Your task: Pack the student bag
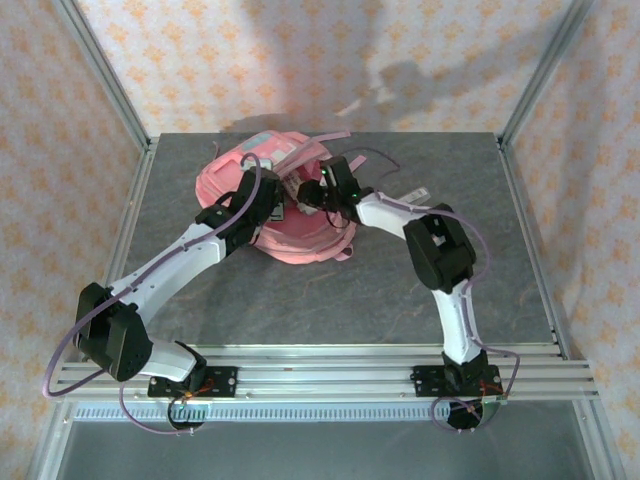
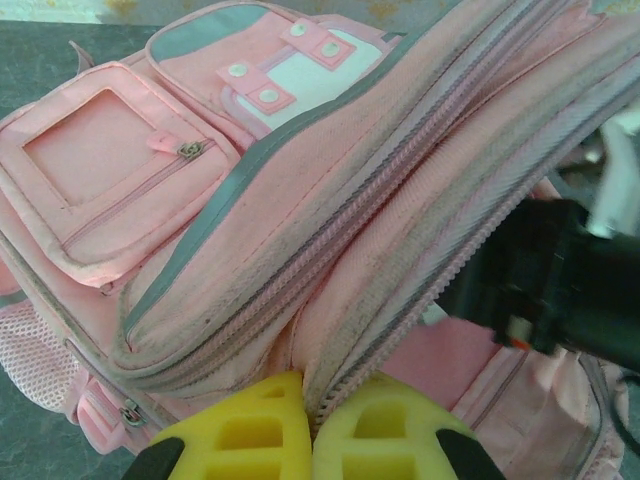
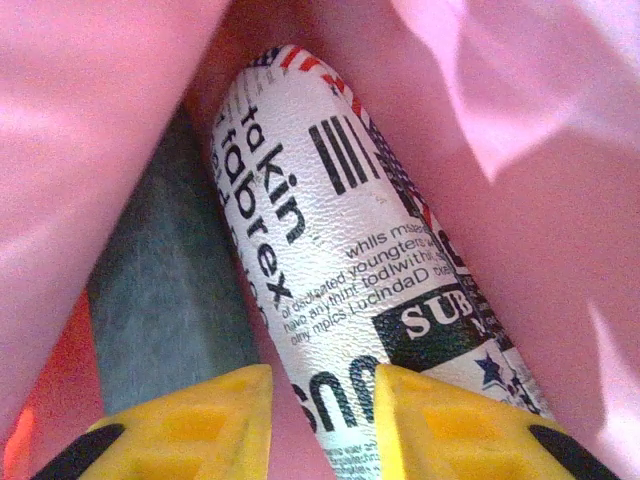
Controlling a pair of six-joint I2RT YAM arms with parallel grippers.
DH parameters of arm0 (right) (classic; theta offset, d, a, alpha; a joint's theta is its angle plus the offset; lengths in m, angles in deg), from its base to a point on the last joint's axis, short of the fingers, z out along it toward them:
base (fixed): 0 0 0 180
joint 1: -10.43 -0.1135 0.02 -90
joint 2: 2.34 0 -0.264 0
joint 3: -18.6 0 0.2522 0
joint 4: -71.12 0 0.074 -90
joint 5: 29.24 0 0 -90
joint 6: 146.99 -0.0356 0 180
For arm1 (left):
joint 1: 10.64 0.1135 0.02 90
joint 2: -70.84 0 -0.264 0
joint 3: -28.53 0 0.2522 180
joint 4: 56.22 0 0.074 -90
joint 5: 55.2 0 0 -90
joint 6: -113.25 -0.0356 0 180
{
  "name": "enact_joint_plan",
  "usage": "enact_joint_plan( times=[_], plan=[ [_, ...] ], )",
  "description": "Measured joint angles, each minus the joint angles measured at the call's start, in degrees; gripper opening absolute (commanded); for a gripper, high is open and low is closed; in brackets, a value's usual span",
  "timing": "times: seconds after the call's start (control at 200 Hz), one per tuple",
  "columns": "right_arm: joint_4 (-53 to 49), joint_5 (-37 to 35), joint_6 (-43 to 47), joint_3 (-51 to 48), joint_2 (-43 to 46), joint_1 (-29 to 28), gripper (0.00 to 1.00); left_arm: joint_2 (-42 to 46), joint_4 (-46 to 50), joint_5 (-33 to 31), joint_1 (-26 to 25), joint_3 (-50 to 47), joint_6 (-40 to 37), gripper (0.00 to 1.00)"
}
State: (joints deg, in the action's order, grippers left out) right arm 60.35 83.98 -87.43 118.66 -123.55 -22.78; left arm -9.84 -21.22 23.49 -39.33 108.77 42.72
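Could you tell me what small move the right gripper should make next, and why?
Probably open the right gripper fully and draw back: the newsprint pencil case beyond its fingertips already lies inside the student bag, pink lining on both sides, while the left gripper pinches the zipper edge open.

Large pink fabric backpack (image 2: pixel 330 230) lies across most of the frame, its grey-edged zip tracks running from lower centre to upper right. Flat front zip pocket (image 2: pixel 110 170) at upper left; white patch with pink studded tabs (image 2: pixel 275 70) at top centre. At bottom centre, the left gripper (image 2: pixel 308 415) has its yellow fingertips (image 2: pixel 240 430) pressed together on a zip edge. Black machine housing (image 2: pixel 545 280) at right overlaps the backpack. Grey tabletop (image 2: pixel 60 45) shows upper left.
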Motion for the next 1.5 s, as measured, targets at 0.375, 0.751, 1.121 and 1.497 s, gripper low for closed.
enact_joint_plan(
  times=[0.375,0.751,1.121,1.497],
  plan=[
    [5.2,-0.7,-2.2,-13.0,7.4,0.0,0.32,0.7,0.0,0.0,-0.2,-0.7,0.0,0.00],
    [9.1,2.5,-4.3,-2.0,-2.1,0.0,0.32,1.6,-0.9,0.4,-0.9,-3.0,1.1,0.00],
    [8.0,1.6,-2.8,-6.7,2.6,0.0,0.46,3.1,-2.6,0.4,-1.3,-5.3,2.2,0.00],
    [8.8,1.7,-3.1,-13.6,7.3,-0.2,0.26,3.1,-2.6,0.5,-1.3,-5.4,2.7,0.00]
  ],
)
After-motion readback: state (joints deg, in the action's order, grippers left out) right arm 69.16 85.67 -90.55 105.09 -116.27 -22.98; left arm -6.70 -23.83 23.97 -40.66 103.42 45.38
